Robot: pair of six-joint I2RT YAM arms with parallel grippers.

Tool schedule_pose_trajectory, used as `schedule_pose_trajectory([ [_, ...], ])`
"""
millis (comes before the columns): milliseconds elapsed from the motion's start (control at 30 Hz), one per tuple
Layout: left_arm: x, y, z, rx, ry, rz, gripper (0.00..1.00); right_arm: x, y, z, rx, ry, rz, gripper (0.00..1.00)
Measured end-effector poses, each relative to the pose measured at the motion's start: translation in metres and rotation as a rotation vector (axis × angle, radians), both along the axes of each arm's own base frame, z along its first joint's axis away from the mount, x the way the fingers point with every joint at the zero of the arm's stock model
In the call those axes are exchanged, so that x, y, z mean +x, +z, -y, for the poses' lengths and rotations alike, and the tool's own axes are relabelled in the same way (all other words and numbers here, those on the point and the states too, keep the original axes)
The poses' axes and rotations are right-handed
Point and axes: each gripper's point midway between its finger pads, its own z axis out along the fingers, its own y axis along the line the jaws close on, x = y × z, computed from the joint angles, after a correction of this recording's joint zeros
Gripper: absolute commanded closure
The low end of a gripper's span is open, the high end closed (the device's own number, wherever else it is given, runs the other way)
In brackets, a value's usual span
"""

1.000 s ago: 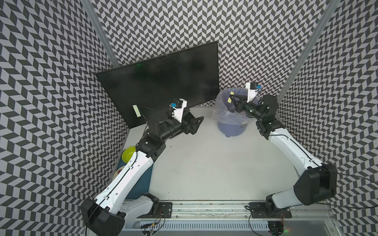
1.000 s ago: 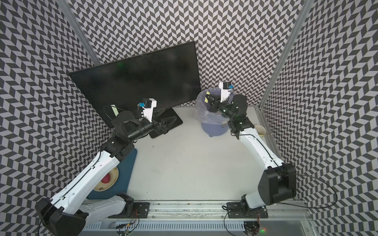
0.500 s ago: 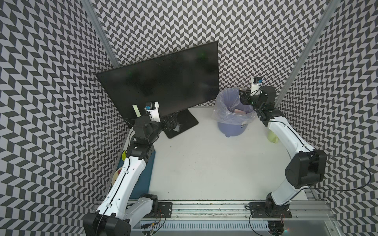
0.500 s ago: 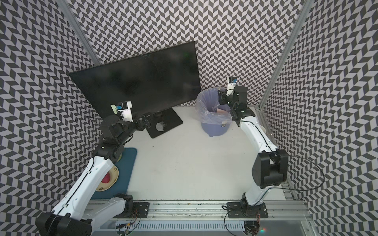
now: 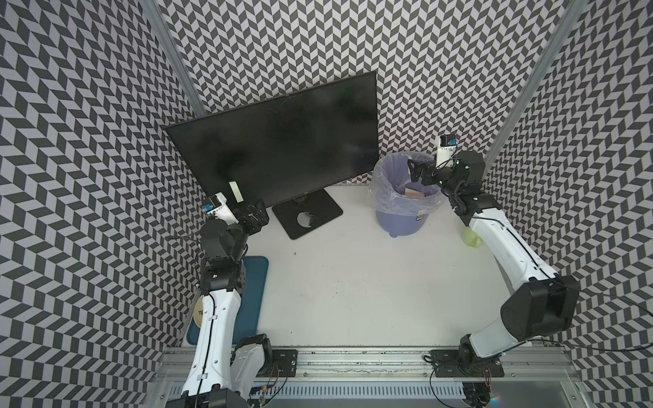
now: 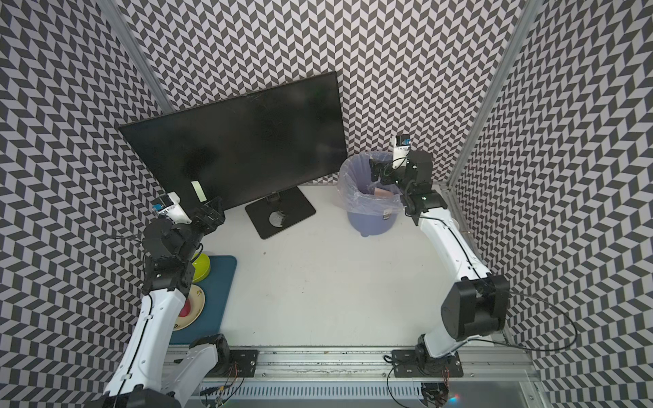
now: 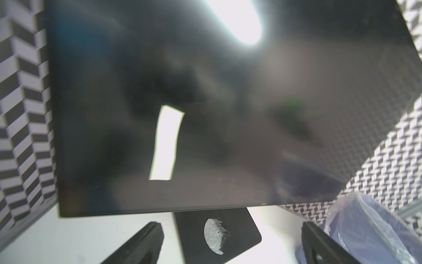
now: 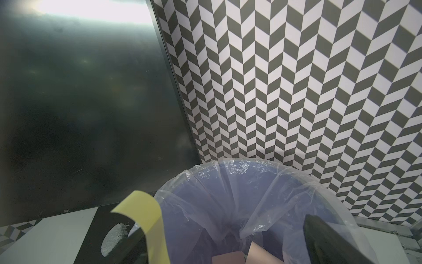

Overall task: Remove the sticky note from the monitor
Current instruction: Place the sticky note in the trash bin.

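The monitor (image 5: 282, 141) stands at the back left on its square black base (image 5: 307, 215). A pale sticky note (image 5: 236, 191) (image 6: 198, 190) (image 7: 166, 144) is stuck near the screen's lower left corner. My left gripper (image 5: 256, 215) (image 7: 231, 226) is open just in front of and below that note, touching nothing. My right gripper (image 5: 415, 169) (image 8: 226, 233) hangs open over the lined bin (image 5: 403, 219). In the right wrist view a curled yellow sticky note (image 8: 146, 219) clings to one of its fingers (image 8: 134, 242).
Pink paper (image 8: 260, 251) lies at the bottom of the bin (image 8: 228, 162). A blue mat (image 5: 254, 282) with a green bowl (image 6: 201, 266) and a plate (image 6: 190, 307) lies under the left arm. A yellow-green object (image 5: 471, 238) sits by the right wall.
The right gripper's jaws have opened over the bin. The left arm has swung left, from in front of the monitor base to the screen's lower left corner.
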Motion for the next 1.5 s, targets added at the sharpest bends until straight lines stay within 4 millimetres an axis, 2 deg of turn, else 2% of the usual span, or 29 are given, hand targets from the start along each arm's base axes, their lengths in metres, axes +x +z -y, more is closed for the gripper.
schedule_pose_trajectory([
  [100, -0.001, -0.014, -0.012, -0.045, 0.012, -0.012, 0.0, 0.001, -0.006, 0.011, -0.043, -0.059, -0.01, 0.01],
  [200, 0.0, -0.023, -0.012, -0.076, -0.004, -0.026, 0.0, 0.002, -0.023, 0.024, -0.09, -0.126, -0.049, 0.01],
  [300, 0.0, -0.026, -0.01, -0.092, -0.02, -0.027, 0.0, 0.001, -0.043, 0.035, -0.134, -0.176, -0.097, 0.01],
  [367, 0.0, -0.025, -0.01, -0.097, -0.022, -0.02, 0.0, 0.0, -0.049, 0.036, -0.147, -0.179, -0.116, 0.01],
  [533, -0.002, -0.031, -0.012, -0.106, -0.017, -0.021, 0.0, -0.006, -0.053, 0.02, -0.134, -0.077, -0.126, 0.01],
  [800, -0.002, -0.034, -0.013, -0.111, -0.02, -0.023, 0.0, -0.048, -0.058, -0.02, -0.109, 0.174, -0.14, 0.01],
  [1033, -0.002, -0.033, -0.012, -0.11, -0.031, -0.017, 0.0, -0.062, -0.062, -0.039, -0.126, 0.28, -0.149, 0.02],
  [1300, -0.001, -0.034, -0.012, -0.113, -0.033, -0.016, 0.0, -0.07, -0.073, -0.041, -0.144, 0.294, -0.176, 0.01],
  [1500, 0.003, -0.039, -0.011, -0.127, -0.042, -0.025, 0.0, -0.063, -0.063, -0.015, -0.171, 0.146, -0.159, 0.01],
])
